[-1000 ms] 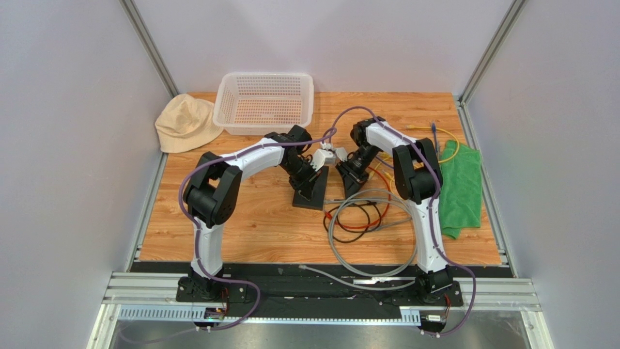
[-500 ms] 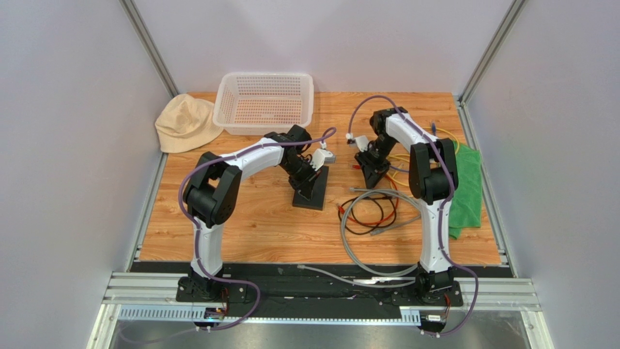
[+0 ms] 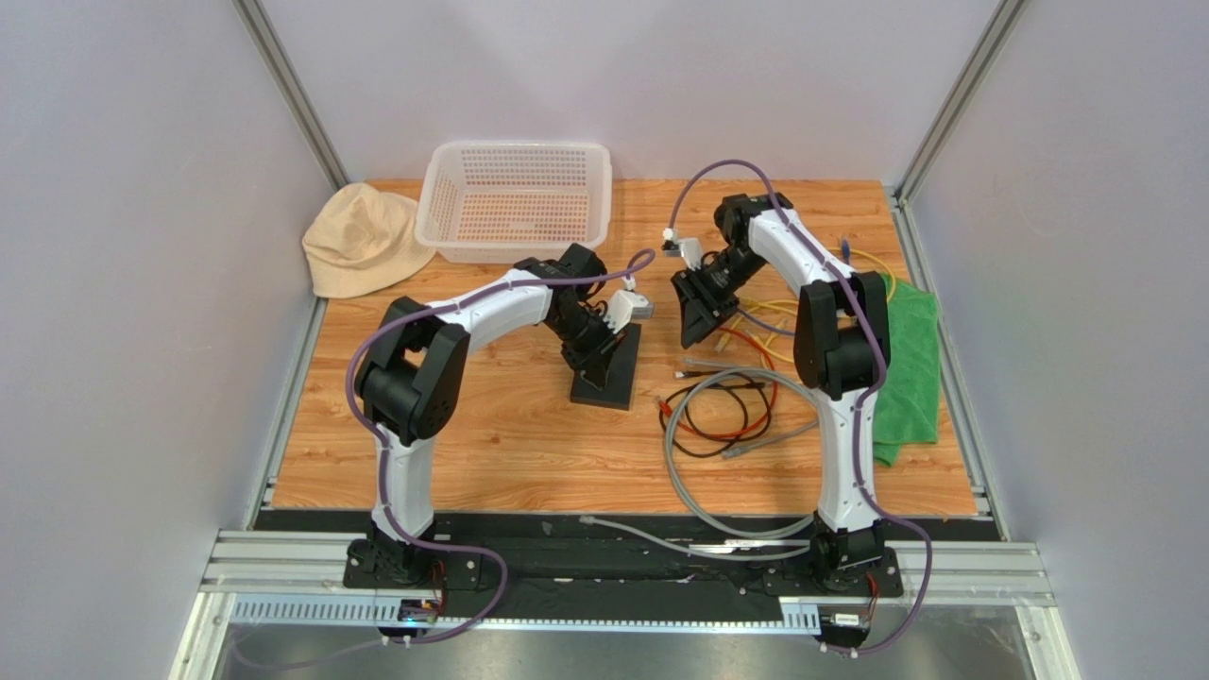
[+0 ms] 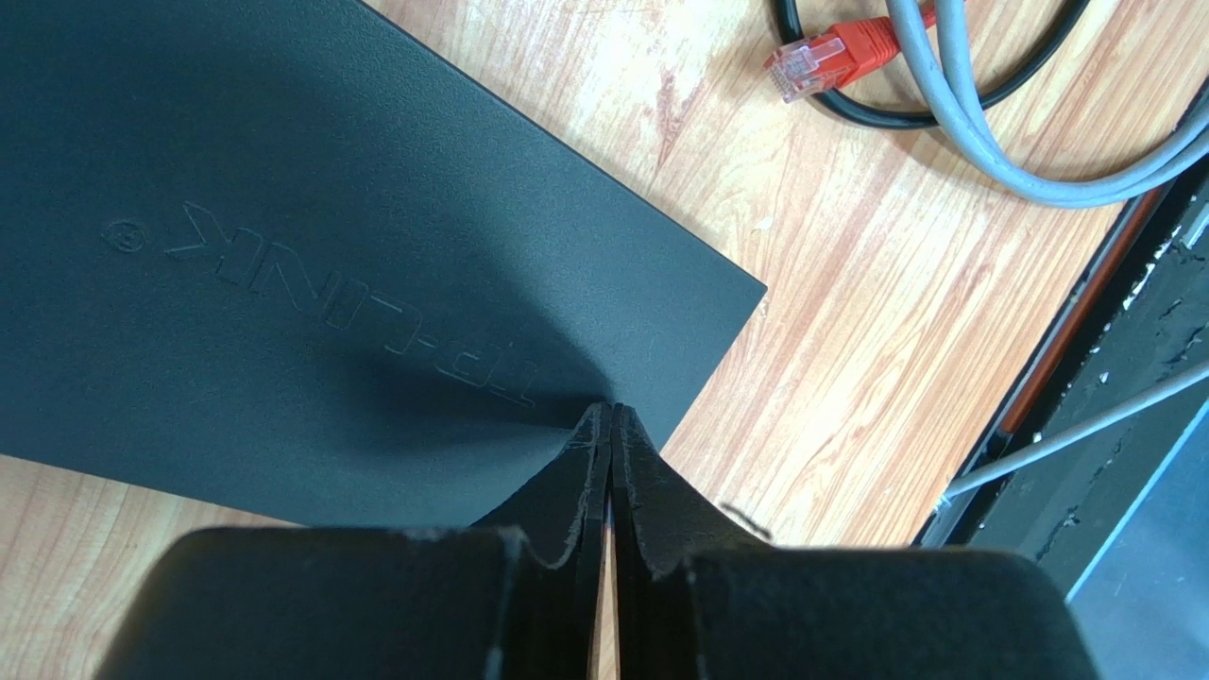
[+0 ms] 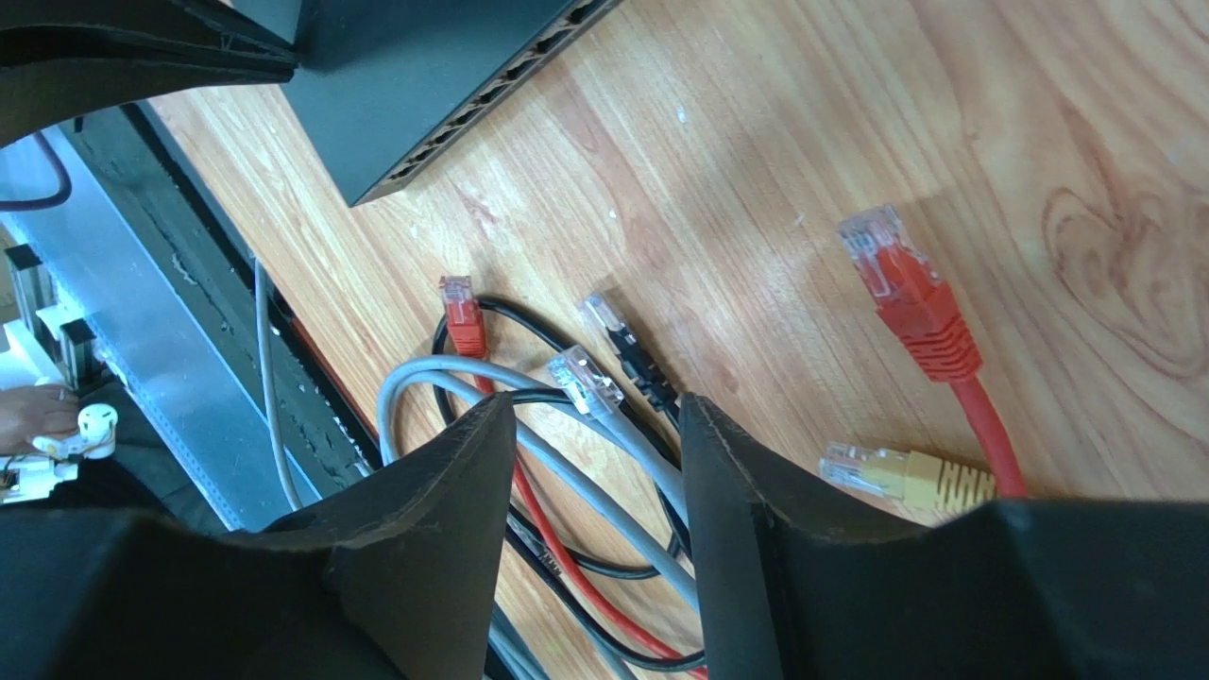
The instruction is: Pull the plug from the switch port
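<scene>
Right wrist view: the right gripper [image 5: 596, 414] is open and empty, right of the switch [image 5: 440, 57] and apart from it. Nearer, the left gripper [image 4: 610, 425], shut on nothing, is over the switch's corner.

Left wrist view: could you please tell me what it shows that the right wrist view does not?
Only the left wrist view shows the embossed logo on the top of the switch. Only the right wrist view shows the row of ports, a yellow plug and the open right gripper. Both show the switch, the grey cable and the wooden table.
</scene>
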